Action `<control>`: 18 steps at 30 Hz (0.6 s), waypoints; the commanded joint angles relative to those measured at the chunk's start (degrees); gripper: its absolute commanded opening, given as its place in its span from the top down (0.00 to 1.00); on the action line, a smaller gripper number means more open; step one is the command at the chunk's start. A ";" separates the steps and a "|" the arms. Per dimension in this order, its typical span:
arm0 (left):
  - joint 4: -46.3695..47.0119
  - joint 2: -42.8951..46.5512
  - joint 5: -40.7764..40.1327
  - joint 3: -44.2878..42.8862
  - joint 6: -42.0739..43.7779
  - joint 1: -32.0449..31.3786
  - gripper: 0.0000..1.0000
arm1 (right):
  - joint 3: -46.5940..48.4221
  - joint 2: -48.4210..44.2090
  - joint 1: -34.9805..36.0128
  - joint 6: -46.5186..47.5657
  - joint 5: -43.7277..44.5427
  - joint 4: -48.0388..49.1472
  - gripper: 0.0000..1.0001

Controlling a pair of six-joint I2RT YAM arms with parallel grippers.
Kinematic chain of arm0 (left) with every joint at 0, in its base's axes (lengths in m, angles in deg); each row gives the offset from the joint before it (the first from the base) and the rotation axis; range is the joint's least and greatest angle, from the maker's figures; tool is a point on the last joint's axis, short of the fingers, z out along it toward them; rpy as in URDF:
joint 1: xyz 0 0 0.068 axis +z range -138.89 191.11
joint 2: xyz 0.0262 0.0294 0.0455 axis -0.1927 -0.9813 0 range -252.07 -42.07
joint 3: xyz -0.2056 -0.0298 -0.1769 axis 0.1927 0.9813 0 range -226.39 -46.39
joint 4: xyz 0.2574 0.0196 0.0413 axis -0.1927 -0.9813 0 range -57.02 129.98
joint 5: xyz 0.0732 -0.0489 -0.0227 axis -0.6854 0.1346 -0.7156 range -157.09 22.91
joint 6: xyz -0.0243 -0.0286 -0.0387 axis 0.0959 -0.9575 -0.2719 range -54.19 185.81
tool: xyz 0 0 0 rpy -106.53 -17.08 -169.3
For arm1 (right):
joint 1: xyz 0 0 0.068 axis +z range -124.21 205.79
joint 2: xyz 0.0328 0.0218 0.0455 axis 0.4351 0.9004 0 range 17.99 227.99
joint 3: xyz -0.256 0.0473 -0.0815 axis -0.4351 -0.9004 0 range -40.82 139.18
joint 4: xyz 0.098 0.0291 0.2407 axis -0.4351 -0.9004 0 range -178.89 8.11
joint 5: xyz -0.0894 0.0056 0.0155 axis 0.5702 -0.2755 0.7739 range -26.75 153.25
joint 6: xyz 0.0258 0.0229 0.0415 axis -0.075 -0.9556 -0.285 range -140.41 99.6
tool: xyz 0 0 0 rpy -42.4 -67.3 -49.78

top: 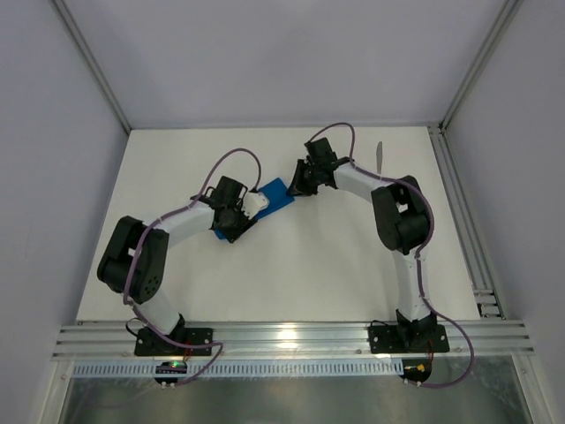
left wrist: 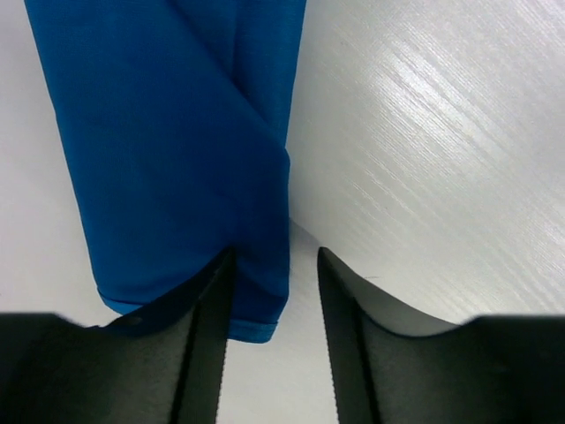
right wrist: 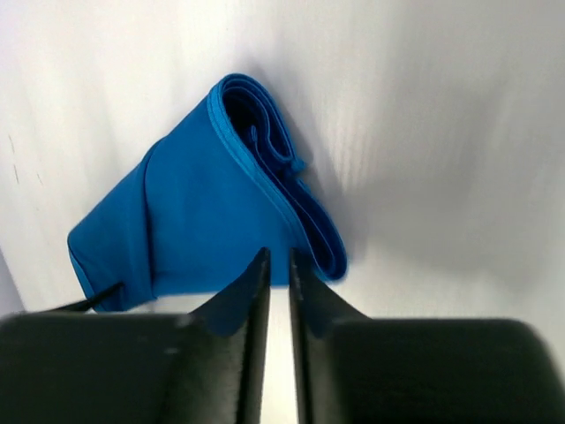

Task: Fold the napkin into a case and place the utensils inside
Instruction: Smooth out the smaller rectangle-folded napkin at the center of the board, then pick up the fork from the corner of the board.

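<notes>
Robotics laboratory test cell. Evidence: white counter point(top: 291, 274) enclosed by plain grey panels point(top: 265, 53) on aluminium framing point(top: 93, 66); left arm point(top: 141, 256) and right arm point(top: 402, 221), cabled, bolted to a slotted rail point(top: 291, 338).

White table point(top: 309, 265), folded blue napkin point(top: 279, 196) mid-surface, one silver utensil point(top: 380, 156) far right.

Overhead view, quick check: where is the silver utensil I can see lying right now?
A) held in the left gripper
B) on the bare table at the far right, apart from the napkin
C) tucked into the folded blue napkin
B: the utensil lies on the white table at the far right, well clear of the folded napkin.
</notes>
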 commanded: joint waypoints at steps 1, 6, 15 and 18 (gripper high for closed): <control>-2.59 3.77 2.83 -0.85 -0.10 0.38 0.52 | 3.18 -13.36 -2.61 8.08 6.16 -8.99 0.80; -10.82 9.67 7.58 -6.29 -0.80 0.38 0.01 | -3.40 -26.74 -9.64 14.68 17.14 -16.32 0.58; -23.95 14.33 8.91 -20.36 -1.42 0.56 0.01 | -10.19 -27.49 -29.68 13.37 22.87 -23.96 0.41; -23.69 15.03 6.36 -20.28 -1.77 1.08 0.01 | -8.87 -23.44 -31.18 13.98 22.79 -24.49 0.53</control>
